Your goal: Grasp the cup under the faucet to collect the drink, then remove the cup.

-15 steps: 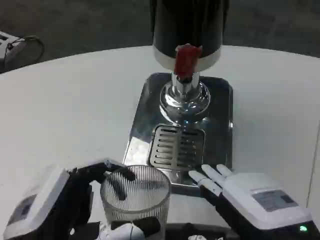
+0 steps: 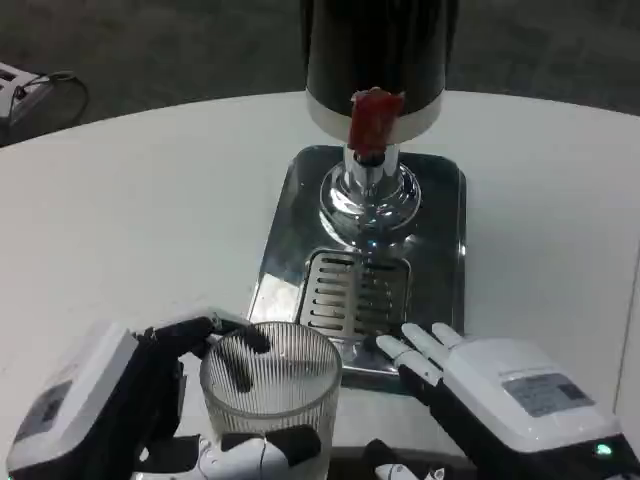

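Observation:
A clear ribbed glass cup point(image 2: 270, 395) is held up over the near edge of the table, in front of the steel drip tray point(image 2: 440, 250). My left hand point(image 2: 130, 405) holds it, fingers wrapped around its far and near sides. The cup looks empty. The dispenser point(image 2: 378, 60) is a dark cylinder with a red tap lever point(image 2: 372, 122) and a chrome base, at the tray's far end. The slotted grate point(image 2: 355, 293) under the tap is bare. My right hand point(image 2: 480, 385) hovers above the tray's near right corner, fingers extended, holding nothing.
The white round table point(image 2: 130, 220) spreads out to the left and right of the tray. A small device with a cable point(image 2: 30, 90) sits beyond the table's far left edge.
The left hand with the cup has barely moved. The right hand has barely moved either.

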`<move>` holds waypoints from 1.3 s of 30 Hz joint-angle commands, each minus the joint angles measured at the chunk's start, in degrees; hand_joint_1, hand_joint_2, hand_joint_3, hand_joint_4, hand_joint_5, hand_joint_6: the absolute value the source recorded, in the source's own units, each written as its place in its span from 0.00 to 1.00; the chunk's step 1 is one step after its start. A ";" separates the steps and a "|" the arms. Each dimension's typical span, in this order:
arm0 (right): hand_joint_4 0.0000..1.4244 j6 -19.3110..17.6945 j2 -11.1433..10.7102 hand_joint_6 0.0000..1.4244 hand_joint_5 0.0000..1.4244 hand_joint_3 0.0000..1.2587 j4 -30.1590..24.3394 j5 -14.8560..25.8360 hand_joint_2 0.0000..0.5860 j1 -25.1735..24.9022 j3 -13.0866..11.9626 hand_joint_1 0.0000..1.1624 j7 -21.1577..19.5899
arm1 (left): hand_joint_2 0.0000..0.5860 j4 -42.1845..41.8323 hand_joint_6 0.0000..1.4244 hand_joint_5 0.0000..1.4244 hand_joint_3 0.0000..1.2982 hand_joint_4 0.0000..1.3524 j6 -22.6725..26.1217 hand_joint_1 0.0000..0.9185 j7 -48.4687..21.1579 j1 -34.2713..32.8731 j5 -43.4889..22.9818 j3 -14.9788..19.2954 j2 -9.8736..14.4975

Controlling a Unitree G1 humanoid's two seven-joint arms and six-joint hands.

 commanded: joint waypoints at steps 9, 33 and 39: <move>0.00 -0.10 0.08 0.03 0.00 0.07 -0.47 1.02 0.76 1.62 -1.62 0.25 0.00 | 0.05 3.32 1.00 0.94 0.82 0.85 0.09 0.45 2.59 -4.34 0.45 0.32 -1.24; 0.00 -1.55 -1.10 0.03 0.00 0.07 -5.33 3.25 0.76 8.69 -7.56 0.25 -0.64 | 0.05 29.11 1.00 0.94 0.82 0.85 2.89 0.45 10.58 -27.93 5.09 0.09 2.86; 0.00 -2.50 -1.59 0.04 0.00 0.07 -6.38 4.31 0.76 9.82 -8.63 0.25 -0.89 | 0.05 36.71 1.00 0.94 0.82 0.85 3.43 0.45 12.10 -36.63 6.31 -2.57 3.21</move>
